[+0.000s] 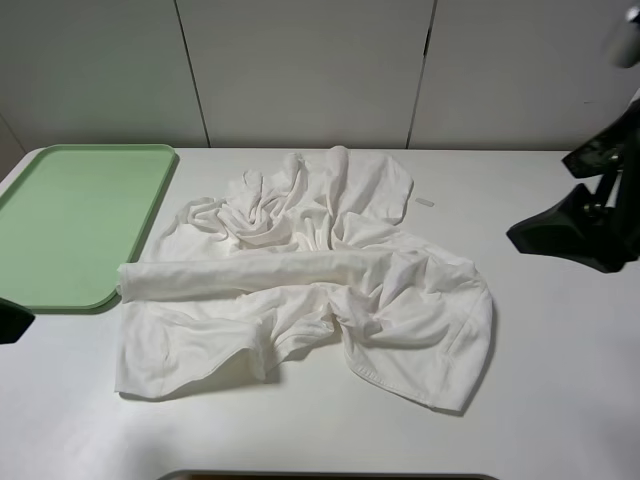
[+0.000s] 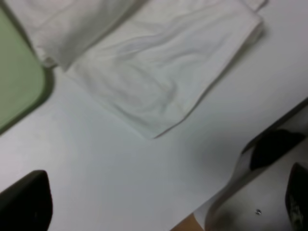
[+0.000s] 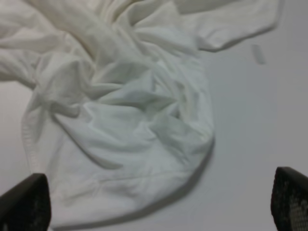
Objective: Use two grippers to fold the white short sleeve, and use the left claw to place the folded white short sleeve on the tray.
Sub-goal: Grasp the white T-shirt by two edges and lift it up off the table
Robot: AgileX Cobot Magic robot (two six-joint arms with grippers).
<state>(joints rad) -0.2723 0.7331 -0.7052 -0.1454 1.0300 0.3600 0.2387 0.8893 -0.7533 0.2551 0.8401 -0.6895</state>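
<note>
The white short sleeve (image 1: 320, 280) lies crumpled in the middle of the white table, with a rolled fold across it and its hem toward the front. The light green tray (image 1: 70, 220) sits at the far left and holds nothing. Only a black tip of my left gripper (image 1: 12, 320) shows at the left edge, in front of the tray. In the left wrist view my left gripper (image 2: 159, 192) is open above bare table, near a shirt corner (image 2: 154, 72) and the tray (image 2: 17, 82). My right gripper (image 1: 560, 225) hangs right of the shirt. In its wrist view my right gripper (image 3: 159, 192) is open over the shirt's hem (image 3: 125, 110).
A small pale tape strip (image 1: 425, 202) lies on the table just right of the shirt's upper part, also seen as the strip (image 3: 259, 54) in the right wrist view. The table's front edge (image 2: 269, 144) runs close to the left gripper. Grey wall panels stand behind the table.
</note>
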